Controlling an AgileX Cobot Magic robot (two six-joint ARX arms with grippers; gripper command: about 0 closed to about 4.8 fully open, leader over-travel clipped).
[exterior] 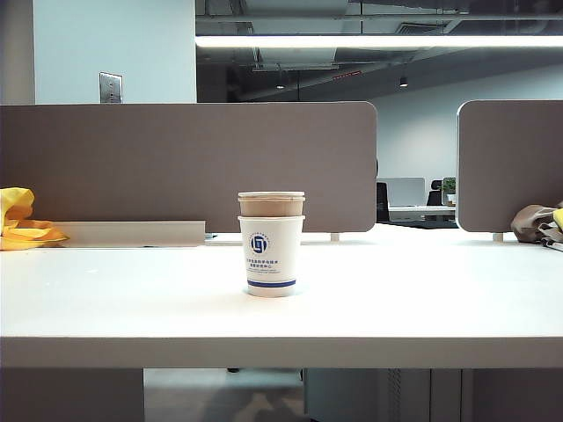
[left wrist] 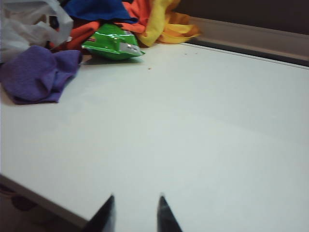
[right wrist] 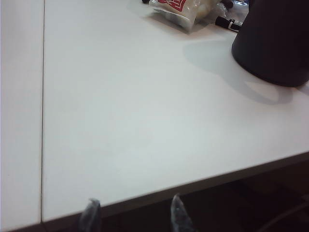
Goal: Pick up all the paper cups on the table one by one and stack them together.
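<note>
We are holding our left gripper (left wrist: 135, 212) partly open over the table (left wrist: 193, 135) edge, gripping nothing. Our right gripper (right wrist: 133, 215) is partly open and empty too. A purple cloth (left wrist: 36, 72) and green packet (left wrist: 113, 44) are sitting near the left one; a dark pot (right wrist: 275, 41) is near the right. In the middle of the exterior view, the paper cups (exterior: 271, 243) are standing stacked, with bare table around them.

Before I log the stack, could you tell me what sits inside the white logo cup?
A brown cup is nested in the white logo cup, upper part showing. Whether another cup is hidden between them cannot be seen.
</note>
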